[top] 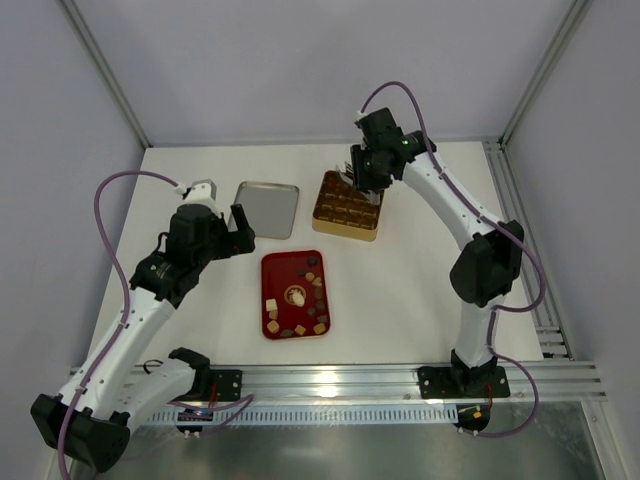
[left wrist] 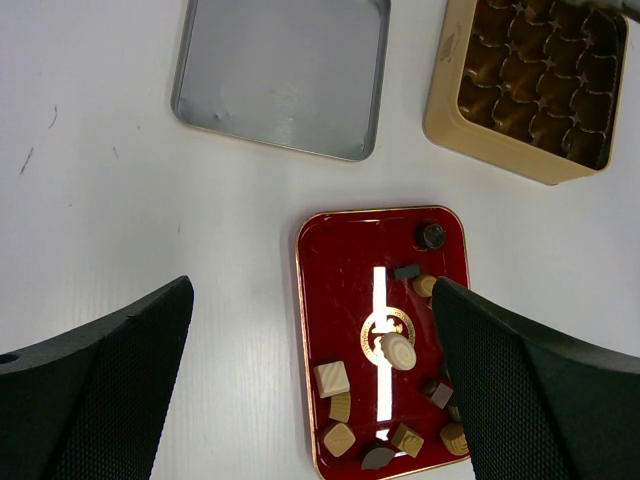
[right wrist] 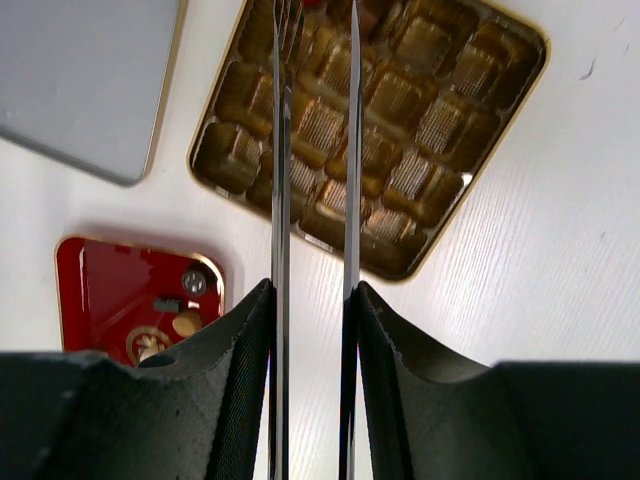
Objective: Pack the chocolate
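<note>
Top view. One red tray [top: 278, 272], long axis 12 to 6, holds the chocolate [left wrist: 398, 350]; I count about fifteen pieces, clustered toward 6. One gold tin [top: 345, 205] lies at 1. Left gripper [left wrist: 312, 290] is spread. Right gripper [right wrist: 315, 30] is nearly closed, and I cannot tell whether it pinches anything.

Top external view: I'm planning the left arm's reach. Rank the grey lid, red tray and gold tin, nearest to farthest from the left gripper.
From the left gripper:
1. Grey lid, right beside it.
2. Red tray, toward the arm bases.
3. Gold tin, farthest right.
</note>
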